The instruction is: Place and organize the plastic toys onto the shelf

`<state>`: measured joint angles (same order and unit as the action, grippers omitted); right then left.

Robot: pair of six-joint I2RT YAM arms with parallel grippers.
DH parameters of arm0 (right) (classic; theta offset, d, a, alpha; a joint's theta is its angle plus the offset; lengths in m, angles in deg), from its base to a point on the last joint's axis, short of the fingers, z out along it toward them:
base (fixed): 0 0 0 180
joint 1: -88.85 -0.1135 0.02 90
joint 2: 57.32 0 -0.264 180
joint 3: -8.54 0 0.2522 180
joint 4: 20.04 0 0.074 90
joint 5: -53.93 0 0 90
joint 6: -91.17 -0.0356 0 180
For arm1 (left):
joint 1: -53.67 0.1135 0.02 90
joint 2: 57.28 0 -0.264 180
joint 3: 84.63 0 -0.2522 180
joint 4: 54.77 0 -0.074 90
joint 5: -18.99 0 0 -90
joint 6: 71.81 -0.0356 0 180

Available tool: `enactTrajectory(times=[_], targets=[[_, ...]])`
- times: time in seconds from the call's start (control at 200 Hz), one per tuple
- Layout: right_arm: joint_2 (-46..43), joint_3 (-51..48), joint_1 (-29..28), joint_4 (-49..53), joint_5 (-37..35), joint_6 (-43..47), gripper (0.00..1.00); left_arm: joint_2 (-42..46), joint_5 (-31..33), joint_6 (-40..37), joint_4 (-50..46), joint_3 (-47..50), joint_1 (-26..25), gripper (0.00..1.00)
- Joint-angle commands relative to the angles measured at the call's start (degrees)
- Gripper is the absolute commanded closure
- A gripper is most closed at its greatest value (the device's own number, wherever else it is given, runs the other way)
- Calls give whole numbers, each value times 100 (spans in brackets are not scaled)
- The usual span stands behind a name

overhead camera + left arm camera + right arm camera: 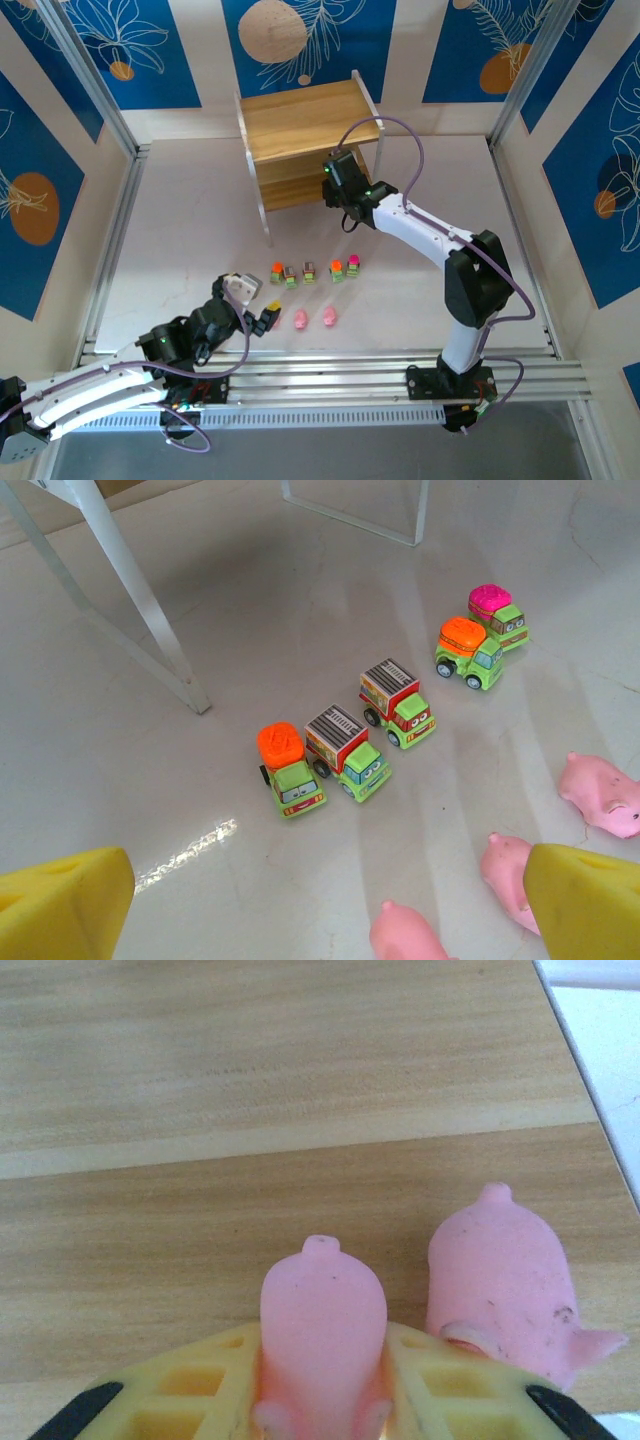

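Pink plastic pig toy, pinched in the right gripper: set it flat on the wooden shelf beside the second pink pig; left gripper gapes empty.

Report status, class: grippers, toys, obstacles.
Left gripper open. Right gripper shut on pig at shelf. Second pig close beside. Trucks on table.

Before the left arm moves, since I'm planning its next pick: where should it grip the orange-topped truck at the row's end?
Take the orange-topped truck by its green sides, coming down from above. It stands upright on its wheels, and the grey-roofed truck sits close on one side, so room there is probably tight.
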<state>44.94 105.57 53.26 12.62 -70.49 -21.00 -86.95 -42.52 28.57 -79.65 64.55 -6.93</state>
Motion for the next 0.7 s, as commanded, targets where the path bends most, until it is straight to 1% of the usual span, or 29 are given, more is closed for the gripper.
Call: enactTrajectory(times=[0.0,0.225,0.355,0.695], targets=[[120,122,55,-237,-92,-92,69,49,-54,24,92,54,48,0],[30,-146,46,-606,-265,-283,70,44,-53,17,99,56,48,0],[80,-106,51,-647,-350,-252,69,40,-53,12,96,54,48,0],[119,-175,44,-630,-347,-149,61,49,-57,11,96,54,53,0]])
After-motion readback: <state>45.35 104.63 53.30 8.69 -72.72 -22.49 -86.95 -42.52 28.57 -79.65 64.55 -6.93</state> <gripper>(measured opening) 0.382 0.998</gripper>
